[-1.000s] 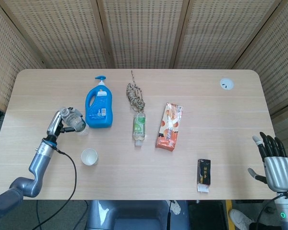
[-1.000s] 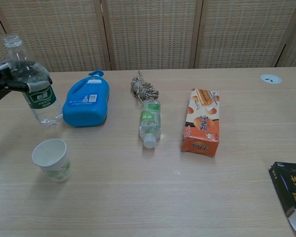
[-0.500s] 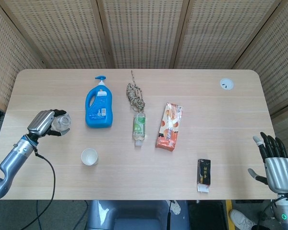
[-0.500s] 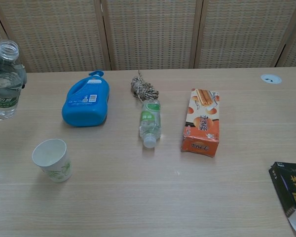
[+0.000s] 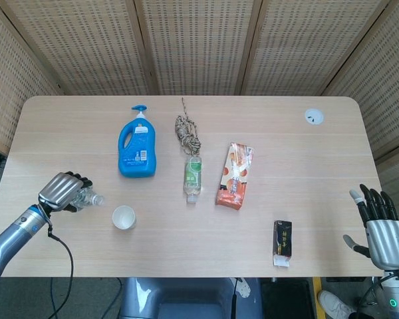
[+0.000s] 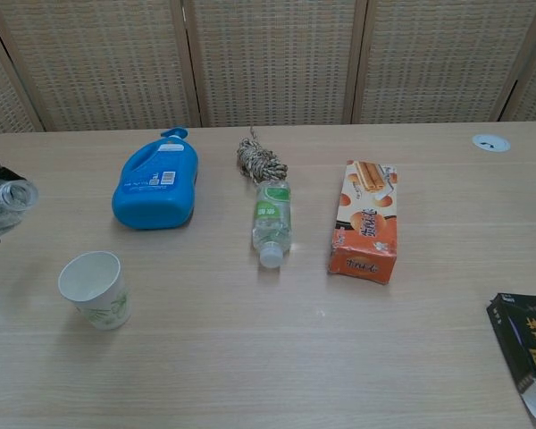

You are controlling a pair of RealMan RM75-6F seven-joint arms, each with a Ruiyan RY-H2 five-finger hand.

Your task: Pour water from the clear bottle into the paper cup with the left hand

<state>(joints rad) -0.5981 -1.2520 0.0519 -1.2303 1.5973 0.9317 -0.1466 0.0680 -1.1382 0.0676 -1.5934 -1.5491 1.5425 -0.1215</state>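
Near the tabletop's left edge, the left hand (image 5: 61, 191) grips the clear bottle (image 5: 88, 197) tipped, its mouth aimed toward the paper cup (image 5: 124, 217) beside it, evidently lining up the pour. The right hand (image 5: 384, 229) hangs off the right front corner, fingers spread and holding nothing.

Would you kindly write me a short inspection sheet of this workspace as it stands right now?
Surface: light wood table, dry as far as visible.
Job's things: clear bottle tipped, mouth towards the paper cup, which stands upright; no stream visible.
Clutter: blue detergent bottle, rope coil, small green-label bottle lying down, orange snack box, small black box.
Hands: left hand grips the clear bottle; right hand holds nothing, fingers apart, off the table's near right corner.
Cables: black cable hangs from the left arm.
Surroundings: woven screen panels behind; round white fitting in the tabletop.
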